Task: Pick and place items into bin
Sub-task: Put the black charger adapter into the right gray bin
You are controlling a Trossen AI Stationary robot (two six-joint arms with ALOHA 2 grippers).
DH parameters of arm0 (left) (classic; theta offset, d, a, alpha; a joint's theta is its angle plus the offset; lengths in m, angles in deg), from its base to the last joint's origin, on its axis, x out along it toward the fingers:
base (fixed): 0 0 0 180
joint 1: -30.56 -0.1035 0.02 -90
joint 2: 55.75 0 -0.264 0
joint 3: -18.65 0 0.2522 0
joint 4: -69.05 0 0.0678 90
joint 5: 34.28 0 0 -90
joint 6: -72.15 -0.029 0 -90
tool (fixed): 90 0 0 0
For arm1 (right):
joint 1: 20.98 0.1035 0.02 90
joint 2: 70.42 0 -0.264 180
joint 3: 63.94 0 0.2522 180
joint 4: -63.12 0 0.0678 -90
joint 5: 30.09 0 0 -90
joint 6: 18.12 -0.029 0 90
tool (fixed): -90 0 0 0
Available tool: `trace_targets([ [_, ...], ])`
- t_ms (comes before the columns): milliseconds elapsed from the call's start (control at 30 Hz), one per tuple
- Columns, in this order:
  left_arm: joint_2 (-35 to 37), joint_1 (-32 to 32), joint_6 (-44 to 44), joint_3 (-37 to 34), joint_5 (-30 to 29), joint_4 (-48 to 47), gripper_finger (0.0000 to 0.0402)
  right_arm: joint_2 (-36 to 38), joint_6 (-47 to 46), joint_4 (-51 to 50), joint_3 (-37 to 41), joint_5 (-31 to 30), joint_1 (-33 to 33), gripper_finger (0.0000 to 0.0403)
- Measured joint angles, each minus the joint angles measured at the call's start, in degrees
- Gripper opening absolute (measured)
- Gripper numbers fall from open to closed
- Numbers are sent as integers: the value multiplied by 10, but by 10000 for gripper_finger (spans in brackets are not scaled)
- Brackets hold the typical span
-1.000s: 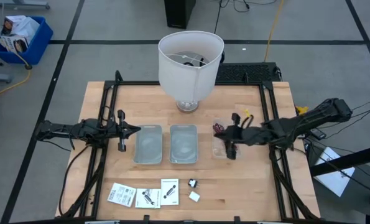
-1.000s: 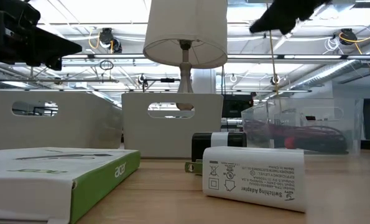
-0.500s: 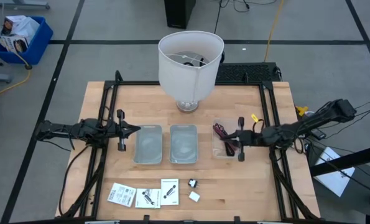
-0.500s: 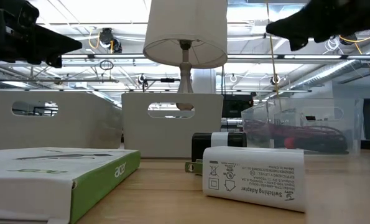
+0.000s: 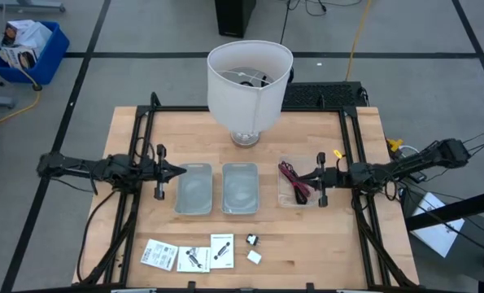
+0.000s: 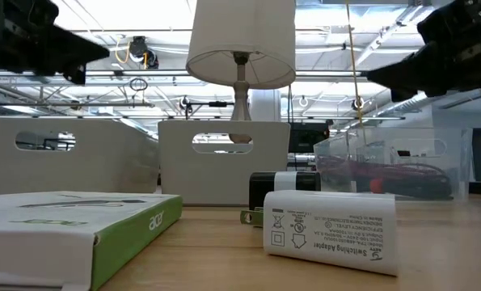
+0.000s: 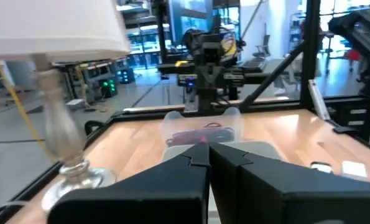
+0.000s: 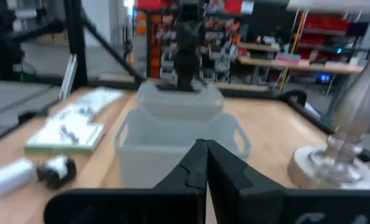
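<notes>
Three flat white packets with black print [image 5: 191, 255] lie near the table's front edge, with a tiny black part [image 5: 251, 241] and a tiny white part [image 5: 255, 257] to their right. A black and magenta cable lies in the right clear bin [image 5: 284, 195]. My left gripper [image 5: 179, 170] is shut and empty, level above the left edge of the left bin [image 5: 194, 189]. My right gripper [image 5: 298, 176] is shut and empty, level above the right bin. Both sets of shut fingers show in the wrist views, left [image 7: 204, 149] and right [image 8: 201, 147].
A middle white bin [image 5: 240, 188] stands between the other two. A big white lampshade on a glass foot [image 5: 250, 77] stands at the far middle of the table. In the low view a white adapter [image 6: 329, 230] and a white-and-green box [image 6: 70, 234] lie close to the camera.
My right gripper has come down a little over the right bin and has levelled out. The cable stays in the bin.
</notes>
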Motion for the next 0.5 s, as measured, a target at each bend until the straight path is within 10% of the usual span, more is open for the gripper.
trace_targets([
  [500,-538,122,-13,241,-137,121,2,30,16,-14,2,72,-81,0],
])
